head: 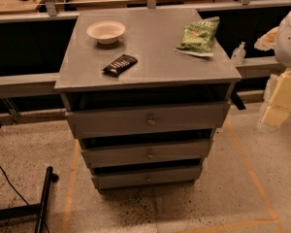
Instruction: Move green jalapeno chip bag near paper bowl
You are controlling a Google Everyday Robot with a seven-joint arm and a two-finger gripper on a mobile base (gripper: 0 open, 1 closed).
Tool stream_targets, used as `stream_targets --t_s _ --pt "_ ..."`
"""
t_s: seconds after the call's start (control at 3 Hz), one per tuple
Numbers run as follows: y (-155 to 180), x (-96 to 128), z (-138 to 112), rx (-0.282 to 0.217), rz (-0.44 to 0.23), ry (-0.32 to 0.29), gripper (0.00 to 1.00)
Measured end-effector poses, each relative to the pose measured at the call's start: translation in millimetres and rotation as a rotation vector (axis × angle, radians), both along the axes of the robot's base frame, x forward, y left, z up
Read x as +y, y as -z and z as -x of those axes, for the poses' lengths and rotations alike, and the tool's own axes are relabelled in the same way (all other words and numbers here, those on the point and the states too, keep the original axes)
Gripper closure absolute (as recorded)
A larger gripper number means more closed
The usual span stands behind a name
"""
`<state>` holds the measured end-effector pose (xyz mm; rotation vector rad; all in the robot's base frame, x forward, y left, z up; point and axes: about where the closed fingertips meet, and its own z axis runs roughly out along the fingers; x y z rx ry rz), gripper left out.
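**Camera view: chip bag and bowl located at opposite sides of the cabinet top**

The green jalapeno chip bag (199,37) is found at the far right of the grey cabinet (150,69) top, lying flat, with its white edge turned toward the front. The paper bowl (105,31) is placed upright at the far left of the same surface, well apart from the bag. A dark wrapped bar (120,64) is laid at an angle in front of the bowl, nearer the front edge than either task item and off the line between them.

Three drawers (148,122) are fitted below the top, each pulled slightly out. A small clear bottle (238,54) is seen on the ledge (24,84) behind the cabinet's right corner, just beside the bag but off the top. Orange tape lines (247,164) are marked on the speckled floor (233,203), and a black stand (43,198) is positioned at lower left.

The gripper (276,108) is located at the right edge, beside the cabinet and well apart from the bag. Its state cannot be told.
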<state>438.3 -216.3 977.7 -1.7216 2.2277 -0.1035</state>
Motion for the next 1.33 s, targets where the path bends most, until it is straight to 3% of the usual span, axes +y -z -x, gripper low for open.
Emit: stream_targets --t_s 0.33,0.67,1.0,1.33 --pt "0 0 0 0.000 0.000 0.000 0.00" --pt "-6 -18 -21 -0.068 -0.018 0.068 0.00" --pt "-15 -60 -77 -0.177 -0.046 0.144 0.00" --pt "-15 -89 -152 -0.270 -0.090 0.165 0.00"
